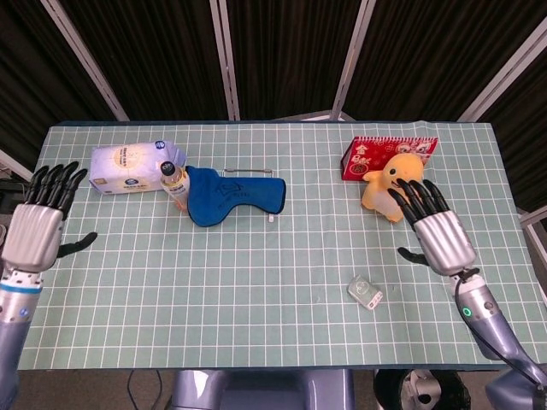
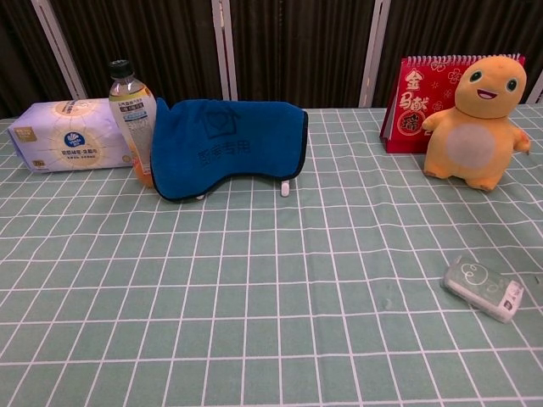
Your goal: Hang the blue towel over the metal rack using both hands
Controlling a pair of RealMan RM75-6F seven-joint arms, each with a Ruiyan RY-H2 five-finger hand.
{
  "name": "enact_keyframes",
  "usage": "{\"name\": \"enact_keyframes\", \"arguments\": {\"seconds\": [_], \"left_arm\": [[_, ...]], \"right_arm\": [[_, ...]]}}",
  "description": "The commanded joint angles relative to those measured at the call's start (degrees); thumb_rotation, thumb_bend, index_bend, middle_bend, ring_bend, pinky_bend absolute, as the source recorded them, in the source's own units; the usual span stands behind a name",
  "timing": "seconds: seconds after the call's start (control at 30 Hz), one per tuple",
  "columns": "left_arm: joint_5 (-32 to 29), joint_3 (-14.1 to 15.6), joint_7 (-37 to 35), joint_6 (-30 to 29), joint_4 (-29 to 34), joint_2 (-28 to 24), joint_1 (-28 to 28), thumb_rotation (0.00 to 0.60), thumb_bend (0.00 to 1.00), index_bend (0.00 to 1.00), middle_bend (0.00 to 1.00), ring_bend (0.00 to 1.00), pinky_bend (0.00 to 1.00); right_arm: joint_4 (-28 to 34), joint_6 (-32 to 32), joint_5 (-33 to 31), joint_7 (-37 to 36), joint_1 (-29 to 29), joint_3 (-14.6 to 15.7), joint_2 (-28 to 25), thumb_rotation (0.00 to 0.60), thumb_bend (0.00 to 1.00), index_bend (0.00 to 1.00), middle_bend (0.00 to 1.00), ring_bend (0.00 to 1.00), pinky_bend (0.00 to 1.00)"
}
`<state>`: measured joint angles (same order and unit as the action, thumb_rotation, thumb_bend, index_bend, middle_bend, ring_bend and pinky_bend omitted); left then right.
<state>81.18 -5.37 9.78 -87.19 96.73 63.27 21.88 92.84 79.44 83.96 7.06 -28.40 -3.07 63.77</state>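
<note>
The blue towel (image 1: 232, 198) (image 2: 222, 146) hangs draped over the metal rack (image 1: 248, 172), whose white feet (image 2: 286, 190) show below the cloth. My left hand (image 1: 38, 224) hovers at the table's left edge, fingers spread, holding nothing. My right hand (image 1: 434, 228) is at the right side, in front of the yellow toy, fingers apart and empty. Both hands are far from the towel. Neither hand shows in the chest view.
A drink bottle (image 1: 174, 183) (image 2: 132, 110) stands against the towel's left end, with a tissue pack (image 1: 128, 168) (image 2: 72, 136) beside it. A yellow plush toy (image 1: 393, 183) (image 2: 472, 124) and red calendar (image 1: 373, 154) (image 2: 417, 103) stand at right. A small white device (image 1: 366, 293) (image 2: 485, 288) lies front right.
</note>
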Motion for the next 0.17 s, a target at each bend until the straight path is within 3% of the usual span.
{"name": "enact_keyframes", "arguments": {"seconds": [0.03,0.17], "left_arm": [[2.0,3.7,1.9,-4.5,0.8,0.1,-5.4,0.600,0.00,0.00,0.00,0.00,0.00],[3.4,5.6,-0.1,-6.4,-1.5,1.2,-8.6,0.600,0.00,0.00,0.00,0.00,0.00]], "right_arm": [[1.4,4.0,1.1,0.4,4.6,2.3,-1.4,0.600,0.00,0.00,0.00,0.00,0.00],[1.5,7.5,2.4,0.5,8.6,3.7,-2.2,0.600,0.00,0.03,0.00,0.00,0.00]]}}
